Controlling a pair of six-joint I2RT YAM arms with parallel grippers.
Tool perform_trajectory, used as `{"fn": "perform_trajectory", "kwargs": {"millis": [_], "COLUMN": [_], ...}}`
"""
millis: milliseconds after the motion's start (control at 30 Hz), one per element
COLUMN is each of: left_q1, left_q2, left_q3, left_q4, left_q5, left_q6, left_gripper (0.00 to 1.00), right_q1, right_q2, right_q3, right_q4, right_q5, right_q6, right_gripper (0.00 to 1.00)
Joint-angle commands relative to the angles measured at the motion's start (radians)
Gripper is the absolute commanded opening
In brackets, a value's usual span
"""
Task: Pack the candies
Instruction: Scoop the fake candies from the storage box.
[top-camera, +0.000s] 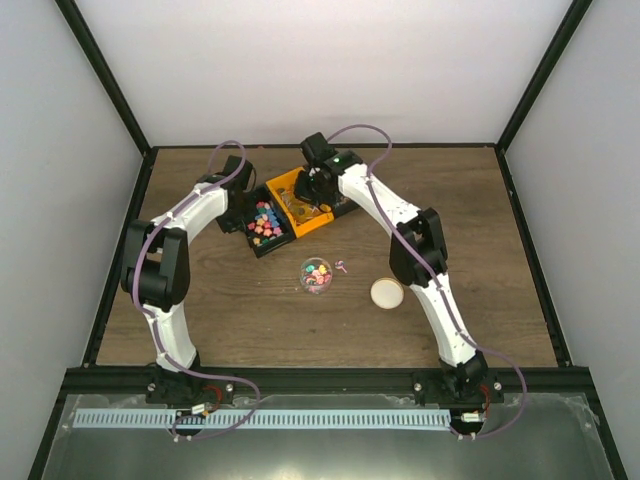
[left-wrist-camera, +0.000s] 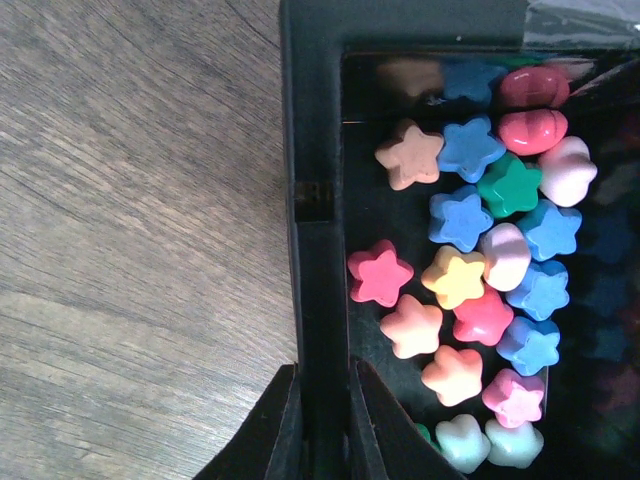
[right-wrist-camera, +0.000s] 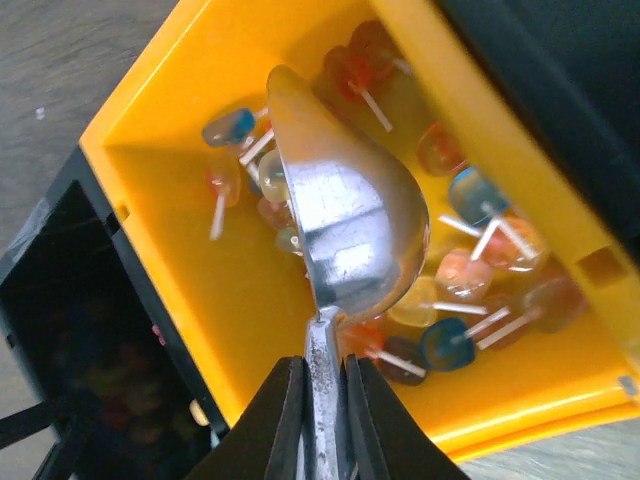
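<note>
While part of the black bin (left-wrist-camera: 315, 120) is dark and blurred, the left gripper (left-wrist-camera: 325, 420) pinches its wall, with the candies (left-wrist-camera: 470, 270) inside, at eleven o'clock from the jar (top-camera: 302, 275). The right gripper (right-wrist-camera: 322, 420) clamps a scoop (right-wrist-camera: 345, 220) by its handle, above a wooden table (left-wrist-camera: 130, 200)

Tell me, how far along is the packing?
Done: the clear round jar holds a few coloured candies. In hand: the right gripper holds a silver metal scoop over the yellow bin; the left gripper clamps the black tray. Left: most star-shaped candies are unpacked; the cream round lid lies off.
</note>
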Motion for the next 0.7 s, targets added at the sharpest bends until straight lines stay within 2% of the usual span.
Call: {"fn": "perform_trajectory", "kwargs": {"millis": [0, 167, 267, 533, 667], "left_q1": [-0.009, -0.009, -0.009, -0.007, -0.008], "left_q2": [0.108, 0.107, 0.104, 0.097, 0.095], "left_q3": [-0.068, -0.062, -0.063, -0.069, -0.067], "left_q4": [-0.066, -0.072, -0.073, -0.071, -0.071], "left_q5": [0.054, 0.051, 0.048, 0.048, 0.051], "left_q6": [-0.007, -0.003, -0.002, 0.0, -0.001], "left_gripper": [0.04, 0.04, 0.04, 0.04, 0.04], "right_q1": [0.013, 0.013, 0.001, -0.046, -0.054], "right_q2": [0.097, -0.034, -0.108, -0.197, -0.218], "right_q3": [-0.146, -0.357, -0.525, -0.732, -0.757], "right_q4": [0.002, 0.302, 0.521, 0.824, 0.874], "right_q5": [-0.221, -0.431, -0.533, -0.714, -0.74], "right_q6": [-0.058, -0.037, 0.031, 0.188, 0.224], "right_gripper": [0.01, 0.01, 0.01, 0.01, 0.01]}}
